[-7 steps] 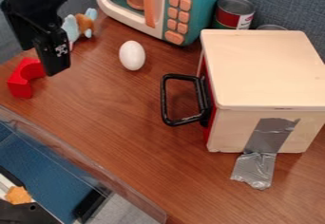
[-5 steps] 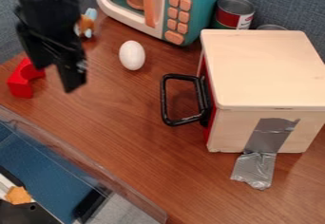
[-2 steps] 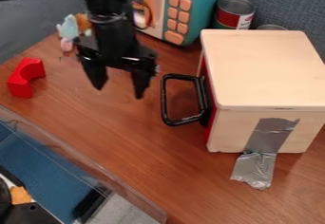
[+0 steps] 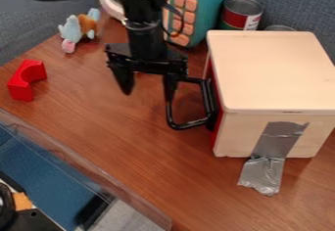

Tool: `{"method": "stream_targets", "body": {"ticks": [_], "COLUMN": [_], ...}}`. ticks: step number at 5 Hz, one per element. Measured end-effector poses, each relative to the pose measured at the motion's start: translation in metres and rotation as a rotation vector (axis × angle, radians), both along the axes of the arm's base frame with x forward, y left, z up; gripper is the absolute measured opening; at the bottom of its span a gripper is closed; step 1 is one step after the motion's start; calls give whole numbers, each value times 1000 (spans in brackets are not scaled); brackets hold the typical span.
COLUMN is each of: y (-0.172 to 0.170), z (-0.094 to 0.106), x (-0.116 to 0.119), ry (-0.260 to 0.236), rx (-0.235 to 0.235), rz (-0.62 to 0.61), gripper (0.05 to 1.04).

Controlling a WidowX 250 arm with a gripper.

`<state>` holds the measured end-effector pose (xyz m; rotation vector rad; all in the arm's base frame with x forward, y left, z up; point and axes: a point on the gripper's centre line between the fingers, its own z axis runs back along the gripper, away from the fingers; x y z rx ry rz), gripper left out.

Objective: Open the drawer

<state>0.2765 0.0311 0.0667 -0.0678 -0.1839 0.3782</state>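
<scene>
Brown wood grain covers the table (image 4: 98, 142). Above it hangs the tool (image 4: 148, 95), fingers apart, one overlapping the outer edge of the black handle (image 4: 191, 124), just rightward in view. That loop juts left from the drawer's red front (image 4: 216, 129), its long side running up and down the view.

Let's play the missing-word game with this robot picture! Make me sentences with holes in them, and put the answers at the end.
The handle on the front of the wooden box is coloured ____.
The gripper beside the handle is not shut; it is ____.
The curved toy block on the table is coloured ____.
The silver strip stuck to the box's side is a piece of ____.

Missing words: black; open; red; tape.
</scene>
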Motion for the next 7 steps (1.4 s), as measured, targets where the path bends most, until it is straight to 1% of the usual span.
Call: {"method": "stream_targets", "body": {"ticks": [1,2,3,4,5,6,7], "y": [-8,-19,-27,-31,-34,-32,-26], "z": [-8,-12,-24,-35,-36,-33,-31], "x": [12,19,18,14,11,-2,-8], "ry": [-20,-29,7,57,75,95,106], "rx": [-40,-39,-48,-50,-45,-27,-30], "rz": [29,16,24,33,32,30,61], "gripper": [1001,1001,1001,947,661,350,189]}}
